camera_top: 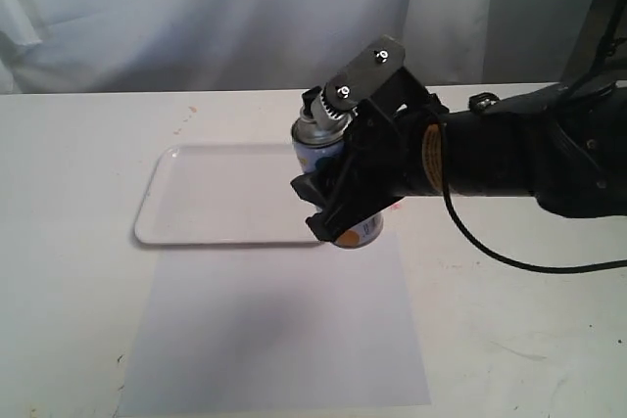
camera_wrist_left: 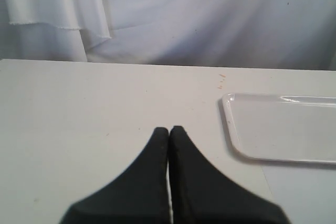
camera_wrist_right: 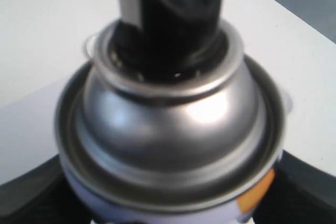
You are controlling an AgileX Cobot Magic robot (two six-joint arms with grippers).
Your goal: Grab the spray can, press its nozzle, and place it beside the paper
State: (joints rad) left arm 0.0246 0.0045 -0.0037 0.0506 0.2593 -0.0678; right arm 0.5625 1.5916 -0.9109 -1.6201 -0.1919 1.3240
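Right gripper (camera_top: 338,201) clamped on the spray can (camera_top: 315,151), mid-desk by the paper's (camera_top: 274,340) far edge — left gripper's (camera_wrist_left: 168,134) jaws pressed together.

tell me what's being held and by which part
The right gripper clamps the spray can around its labelled body; the left gripper holds nothing.

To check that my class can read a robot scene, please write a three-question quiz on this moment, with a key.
1. True or false: the left pincer is shut and holds nothing.
2. What grips the spray can? A the left pincer; B the right pincer; C nothing.
3. Fill in: the nozzle on the can's silver dome is coloured ___.
Key: 1 true; 2 B; 3 black.
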